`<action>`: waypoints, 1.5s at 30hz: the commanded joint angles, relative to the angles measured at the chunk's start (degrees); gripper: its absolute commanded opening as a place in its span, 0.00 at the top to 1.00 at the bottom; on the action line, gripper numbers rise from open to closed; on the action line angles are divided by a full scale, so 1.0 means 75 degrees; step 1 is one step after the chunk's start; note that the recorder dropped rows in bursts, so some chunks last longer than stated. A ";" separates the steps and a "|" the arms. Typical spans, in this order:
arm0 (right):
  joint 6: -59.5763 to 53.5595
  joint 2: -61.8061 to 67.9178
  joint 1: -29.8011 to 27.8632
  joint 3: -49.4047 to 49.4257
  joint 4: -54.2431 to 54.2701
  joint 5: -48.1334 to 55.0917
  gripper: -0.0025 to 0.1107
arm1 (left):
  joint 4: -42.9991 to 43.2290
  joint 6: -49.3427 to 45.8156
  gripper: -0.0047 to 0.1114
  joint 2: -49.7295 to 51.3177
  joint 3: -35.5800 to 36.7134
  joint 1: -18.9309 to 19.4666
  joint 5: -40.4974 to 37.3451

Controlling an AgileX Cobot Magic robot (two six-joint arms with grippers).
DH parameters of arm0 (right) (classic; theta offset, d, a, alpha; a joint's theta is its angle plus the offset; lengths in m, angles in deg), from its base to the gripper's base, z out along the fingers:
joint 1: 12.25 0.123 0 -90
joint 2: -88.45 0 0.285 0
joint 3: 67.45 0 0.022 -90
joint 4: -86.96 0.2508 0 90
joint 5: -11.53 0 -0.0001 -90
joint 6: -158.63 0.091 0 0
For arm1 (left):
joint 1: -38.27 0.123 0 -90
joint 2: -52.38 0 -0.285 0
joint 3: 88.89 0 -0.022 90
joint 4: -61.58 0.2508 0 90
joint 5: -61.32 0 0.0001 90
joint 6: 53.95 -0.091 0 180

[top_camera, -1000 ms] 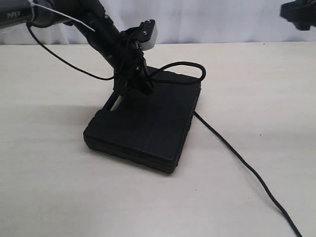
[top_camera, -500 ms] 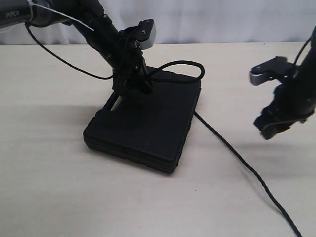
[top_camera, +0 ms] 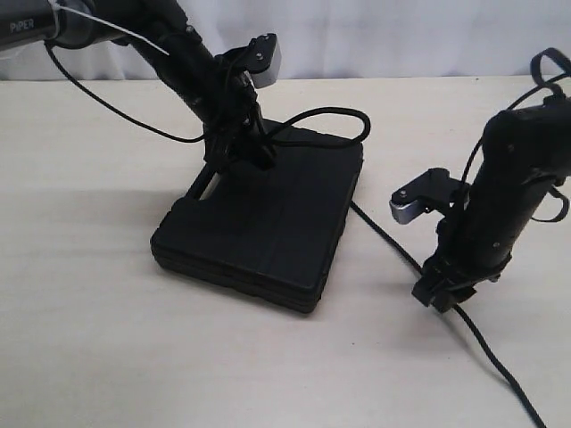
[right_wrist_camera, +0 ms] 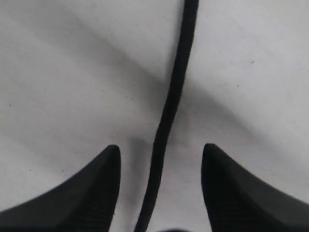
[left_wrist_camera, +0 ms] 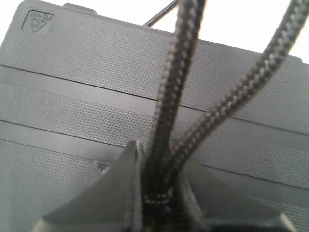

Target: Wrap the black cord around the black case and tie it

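The black case [top_camera: 268, 223] lies flat on the table, its ribbed lid [left_wrist_camera: 72, 96] filling the left wrist view. My left gripper [top_camera: 252, 158] stands over the case's far end, shut on two strands of the black cord [left_wrist_camera: 169, 135]. From there the cord [top_camera: 335, 116] loops over the case's far corner and back to the gripper; another stretch comes out from under the case's right edge and runs along the table toward the front right [top_camera: 500, 370]. My right gripper [top_camera: 443, 294] is low over that stretch, open, and the cord [right_wrist_camera: 166, 116] passes between its two fingers [right_wrist_camera: 104, 183] without touching them.
A pale wooden table [top_camera: 89, 339] carries everything. A white curtain [top_camera: 401, 36] hangs along the far edge. The left arm's thin cable [top_camera: 107, 102] arcs above the table at the far left.
My right arm came in from the upper right and dropped over the cord on the table, jaws open astride it. The left gripper and the case stayed put.
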 commanded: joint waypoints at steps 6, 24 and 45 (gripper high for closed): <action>0.0707 -0.0162 -0.0499 -0.0859 0.1555 0.1688 0.94 | -0.0107 0.0050 0.96 -0.0018 0.0002 0.0086 -0.0056; 0.1495 0.0628 -0.2211 -0.0094 0.9116 -0.0651 0.59 | -0.0498 -0.0214 0.96 -0.0018 0.0002 0.0391 -0.0056; -0.2136 -0.1638 -0.2226 -0.2410 0.1220 0.1885 0.47 | -0.0511 -0.0214 0.96 -0.0018 0.0002 0.0391 -0.0056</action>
